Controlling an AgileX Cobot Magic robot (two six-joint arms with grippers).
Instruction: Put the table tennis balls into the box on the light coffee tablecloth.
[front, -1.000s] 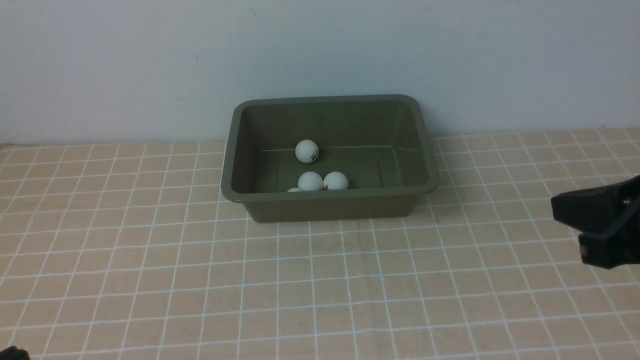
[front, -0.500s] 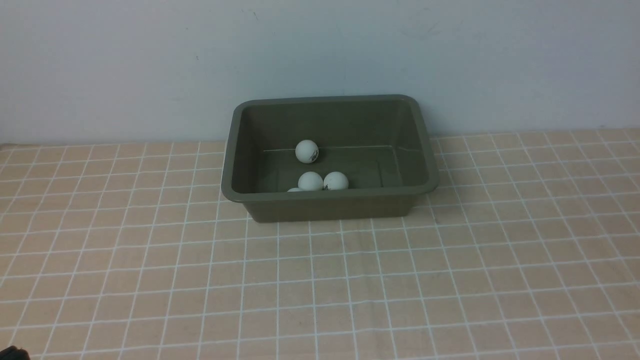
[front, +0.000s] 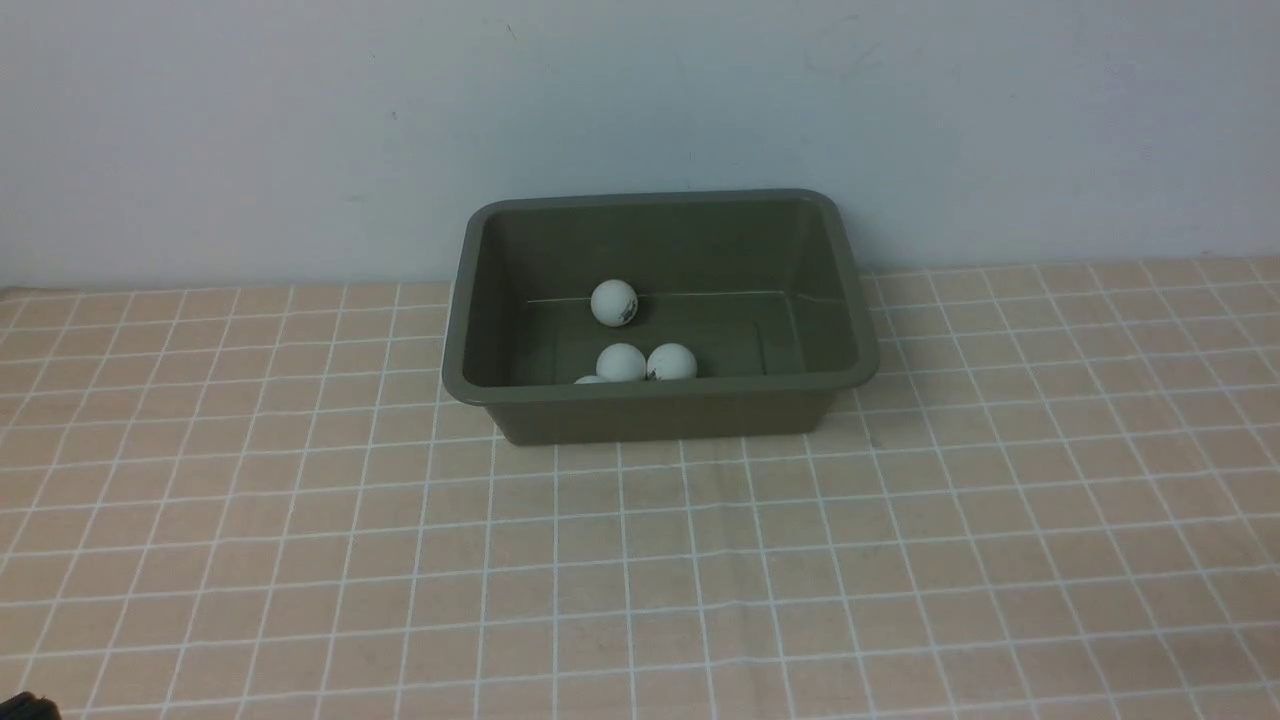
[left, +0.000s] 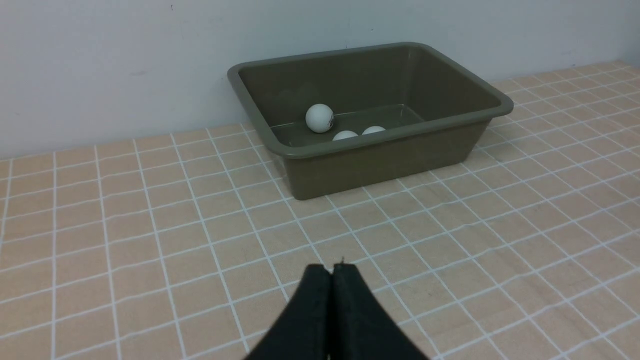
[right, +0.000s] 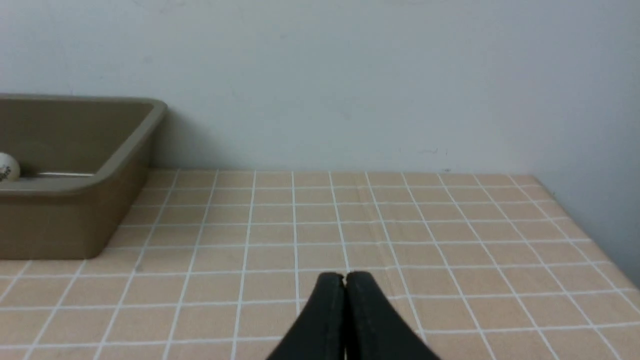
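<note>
R arm gone; balls (front: 621, 362) in box (front: 660, 405).

A rectangular olive-green plastic box (front: 660, 405) with a rolled rim sits upright at the far side of the peach-beige, white-gridded tablecloth (front: 640, 560), near the wall. Inside lie four small white table tennis balls (front: 622, 362): one farther back (dark logo showing), three clustered by the near wall, one barely visible.
</note>
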